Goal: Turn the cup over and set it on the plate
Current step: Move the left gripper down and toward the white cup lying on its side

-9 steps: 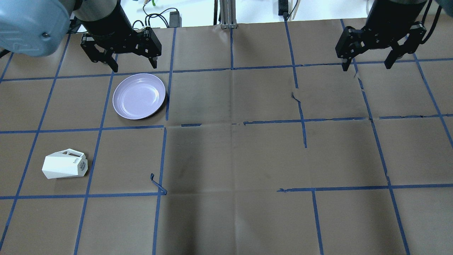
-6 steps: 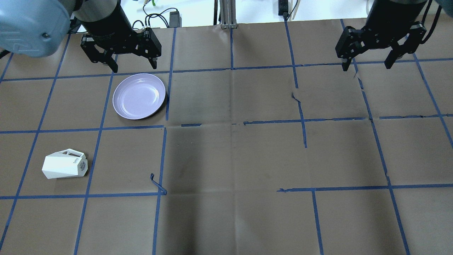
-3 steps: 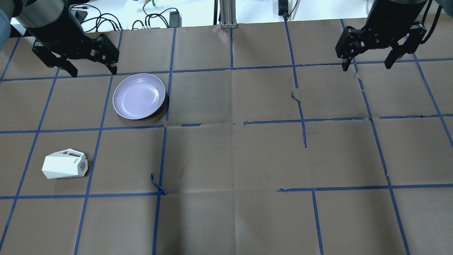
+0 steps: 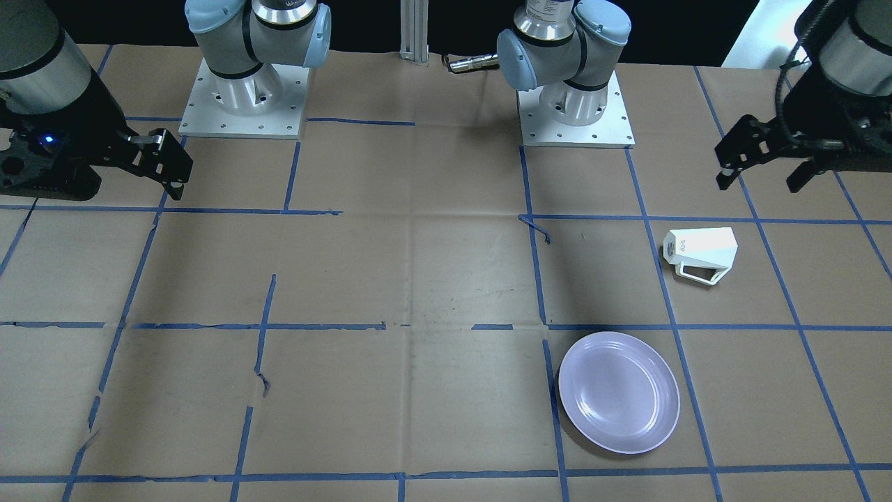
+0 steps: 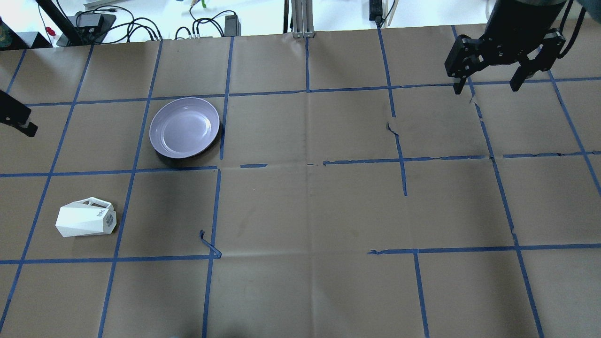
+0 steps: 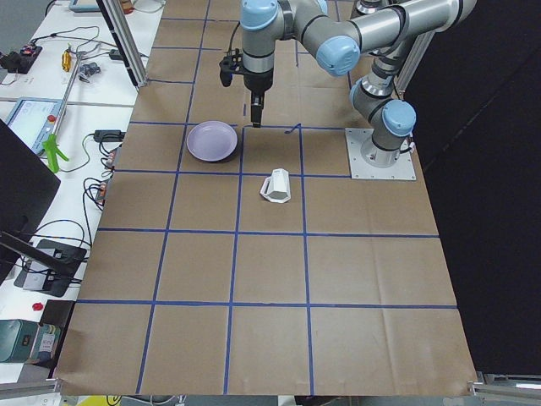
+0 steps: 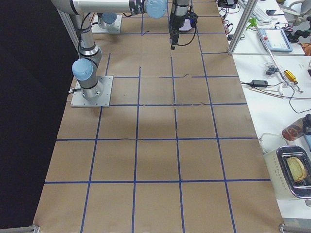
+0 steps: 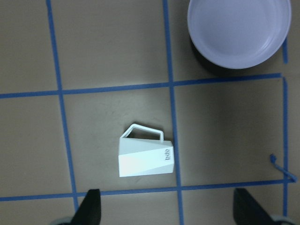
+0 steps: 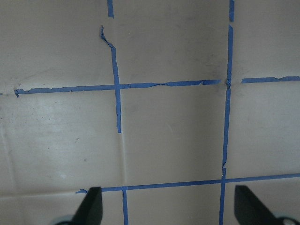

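The white faceted cup [image 5: 86, 220] lies on its side at the table's left, handle toward the plate, base with the dark logo toward the table's middle. It also shows in the front view [image 4: 700, 252] and the left wrist view [image 8: 146, 157]. The lavender plate [image 5: 184, 126] sits empty beyond it [image 4: 619, 392] [image 8: 239, 30]. My left gripper [image 8: 168, 213] is open and empty, high above the table, with the cup just ahead of its fingertips [image 4: 763, 174]. My right gripper [image 5: 487, 86] is open and empty over bare paper at the far right [image 9: 169, 211].
Brown paper with a blue tape grid covers the table [image 5: 310, 202]. A loose curl of tape [image 5: 210, 244] sticks up right of the cup. Cables and power bricks [image 5: 94, 21] and an aluminium post [image 5: 300, 19] stand beyond the far edge. The arm bases [image 4: 240, 90] sit on the robot's side.
My left gripper has swung from behind the plate to the left and almost out of the overhead view; only a fingertip shows at its left edge. Cup, plate and right gripper have not moved.
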Controlling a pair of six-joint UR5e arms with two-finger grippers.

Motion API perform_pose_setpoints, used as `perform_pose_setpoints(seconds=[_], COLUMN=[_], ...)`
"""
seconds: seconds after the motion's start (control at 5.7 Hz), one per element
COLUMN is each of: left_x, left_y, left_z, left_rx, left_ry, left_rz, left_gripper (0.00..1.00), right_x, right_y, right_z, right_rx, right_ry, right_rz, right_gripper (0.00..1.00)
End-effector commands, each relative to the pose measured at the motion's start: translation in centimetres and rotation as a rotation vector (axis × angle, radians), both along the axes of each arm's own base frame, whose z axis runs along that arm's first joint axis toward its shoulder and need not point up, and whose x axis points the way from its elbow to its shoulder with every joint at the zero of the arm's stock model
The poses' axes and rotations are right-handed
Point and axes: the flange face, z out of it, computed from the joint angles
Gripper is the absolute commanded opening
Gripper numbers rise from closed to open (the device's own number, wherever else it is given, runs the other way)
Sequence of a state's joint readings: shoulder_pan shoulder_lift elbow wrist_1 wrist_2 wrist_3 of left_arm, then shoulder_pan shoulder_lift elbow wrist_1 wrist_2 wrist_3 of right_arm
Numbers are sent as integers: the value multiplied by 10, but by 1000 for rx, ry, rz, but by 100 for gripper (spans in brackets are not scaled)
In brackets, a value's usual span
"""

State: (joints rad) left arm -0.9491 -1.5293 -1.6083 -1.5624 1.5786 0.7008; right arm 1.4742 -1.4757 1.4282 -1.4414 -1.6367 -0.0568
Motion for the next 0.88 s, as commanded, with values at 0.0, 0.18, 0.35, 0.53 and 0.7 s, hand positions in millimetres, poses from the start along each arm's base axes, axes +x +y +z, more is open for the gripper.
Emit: perform_pose_setpoints(seconds=[0.0, 0.18, 0.35, 0.53, 0.7], left_x=[78, 89, 128, 166, 192], left_y=[29, 28, 38, 42, 42], left_z=[-16, -39, -73, -119, -167], left_rx=[17, 11, -11, -35, -33], left_ry=[30, 133, 308, 448, 555], left_rz=[10, -3, 5, 9, -28], left_gripper=[99, 99, 99, 99, 99], right_x=[0, 0, 0, 0, 0], right_y=[0, 0, 0, 0, 0], right_z=[0, 0, 0, 0, 0], right_rx=[1, 1, -1, 1, -1], right_ry=[0, 0, 0, 0, 0], right_rz=[0, 0, 0, 0, 0], right_gripper=[100, 100, 100, 100, 100])
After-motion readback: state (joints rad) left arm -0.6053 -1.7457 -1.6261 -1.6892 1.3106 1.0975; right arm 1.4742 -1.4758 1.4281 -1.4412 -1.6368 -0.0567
